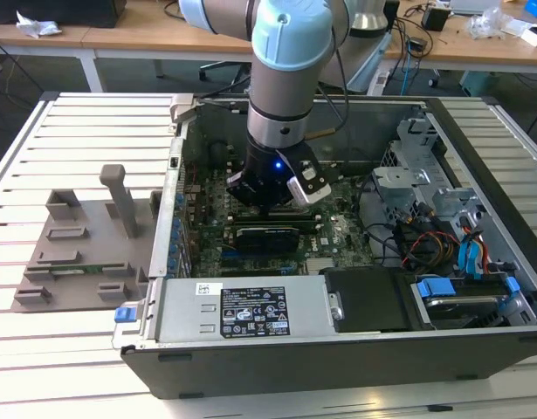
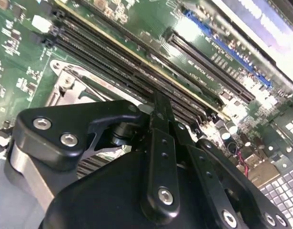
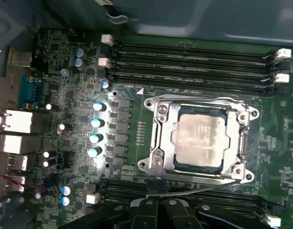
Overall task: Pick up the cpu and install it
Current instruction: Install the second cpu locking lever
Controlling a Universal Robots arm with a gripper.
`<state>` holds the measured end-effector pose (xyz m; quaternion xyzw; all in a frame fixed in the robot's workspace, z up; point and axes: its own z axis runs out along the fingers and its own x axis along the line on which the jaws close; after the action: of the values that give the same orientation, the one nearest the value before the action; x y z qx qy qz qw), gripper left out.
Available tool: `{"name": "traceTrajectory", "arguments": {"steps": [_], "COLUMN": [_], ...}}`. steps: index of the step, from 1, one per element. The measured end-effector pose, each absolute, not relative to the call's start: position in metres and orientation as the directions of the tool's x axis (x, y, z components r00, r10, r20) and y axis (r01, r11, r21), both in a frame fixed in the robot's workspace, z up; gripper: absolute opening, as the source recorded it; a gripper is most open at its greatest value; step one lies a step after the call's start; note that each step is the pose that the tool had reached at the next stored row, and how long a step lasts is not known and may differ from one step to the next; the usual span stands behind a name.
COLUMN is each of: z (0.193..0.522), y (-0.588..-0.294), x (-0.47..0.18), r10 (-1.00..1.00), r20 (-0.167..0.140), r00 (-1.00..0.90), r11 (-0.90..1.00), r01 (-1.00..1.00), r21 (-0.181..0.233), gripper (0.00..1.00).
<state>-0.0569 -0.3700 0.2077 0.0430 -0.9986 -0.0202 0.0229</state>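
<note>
1. Gripper is low inside the open computer case, just above the motherboard. The fingers are shut, but with its black linkage in the way in both wrist views, can't tell whether they hold anything.
2. Cpu w/ silvery top plate lies flat in the socket, metal frame around it, in the first wrist view. Nothing touching it there.
3. RAM slots run alongside the socket; row of capacitors on its other side.
4. Case lies on its side on a slatted white table. Grey plastic tray w/ raised blocks sits at the exterior view's left, beside the case.
5. Room: wooden benches behind, cables and clutter on them.
</note>
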Motion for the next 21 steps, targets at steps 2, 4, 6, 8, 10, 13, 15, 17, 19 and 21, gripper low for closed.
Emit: {"name": "traceTrajectory", "arguments": {"steps": [2,4,6,8,10,13,15,17,19,21], "z": [0.208,0.211,0.216,0.231,0.239,0.248,0.258,0.263,0.265,0.263], "y": [-0.370,-0.370,-0.370,-0.370,-0.370,-0.370,-0.370,-0.370,-0.370,-0.370], "x": [-0.059,-0.061,-0.061,-0.062,-0.062,-0.062,-0.063,-0.063,-0.063,-0.057], "r10": [-0.087,-0.087,-0.087,-0.087,-0.087,-0.087,-0.087,-0.087,-0.087,-0.087], "r20": [0.043,0.038,0.037,0.035,0.034,0.032,0.030,0.030,0.030,0.041], "r00": [-0.995,-0.995,-0.996,-0.996,-0.996,-0.996,-0.996,-0.996,-0.996,-0.995], "r11": [0.996,0.996,0.995,0.995,0.996,0.996,0.995,0.995,0.995,0.995], "r01": [-0.085,-0.085,-0.085,-0.085,-0.085,-0.085,-0.086,-0.086,-0.085,-0.085], "r21": [0.042,0.041,0.041,0.041,0.041,0.041,0.041,0.041,0.041,0.044], "gripper": [0.11,0.11,0.11,0.11,0.11,0.11,0.11,0.11,0.11,0.11]}}
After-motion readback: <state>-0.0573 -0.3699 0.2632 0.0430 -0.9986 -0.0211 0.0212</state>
